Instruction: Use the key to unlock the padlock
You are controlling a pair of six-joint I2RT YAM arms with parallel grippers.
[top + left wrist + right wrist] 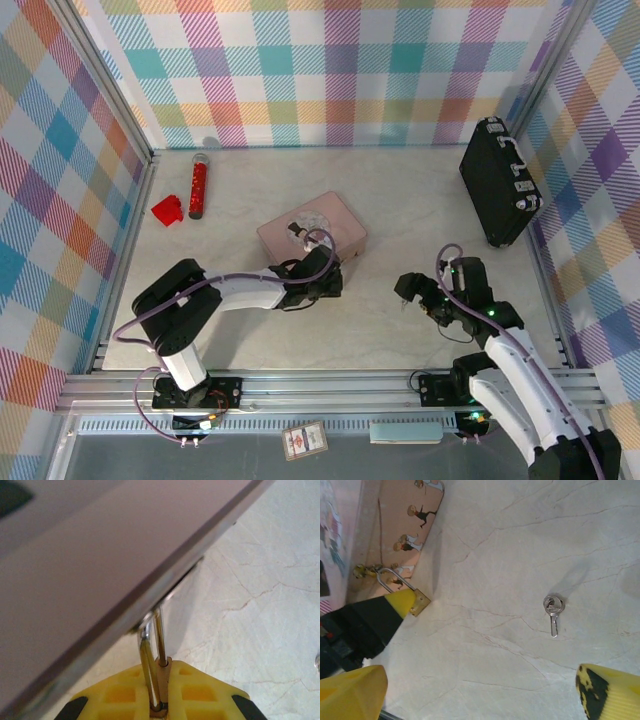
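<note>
My left end effector [330, 276] was clamped on the tiny padlock with the brass-gold body and thin silver U-shaped shackle [163, 676]. It sat at the near edge of the pale pink rectangular tin [312, 232], around the centre of the overhead frame. In the left wrist view my yellow pads [125, 696] pressed the brass body from both sides at the bottom centre. The shackle rose from it to the tin's rim, but I could not tell whether it was hooked through anything there.

My right end effector [410, 291] hung spread wide and gripping nothing over the pale marble-patterned counter [420, 210], right of centre in the overhead frame. In the right wrist view its two yellow fingertips [350, 692] sat in the bottom corners. The tiny thin silvery-grey metal key [552, 612] lay flat on the counter right of centre in that frame, its round head toward the top and its blade pointing down. It was well apart from the padlock at the left.

A red cylinder [198, 188] lay at the upper left of the overhead frame, and a black case with silver latches [498, 182] stood at the upper right.
</note>
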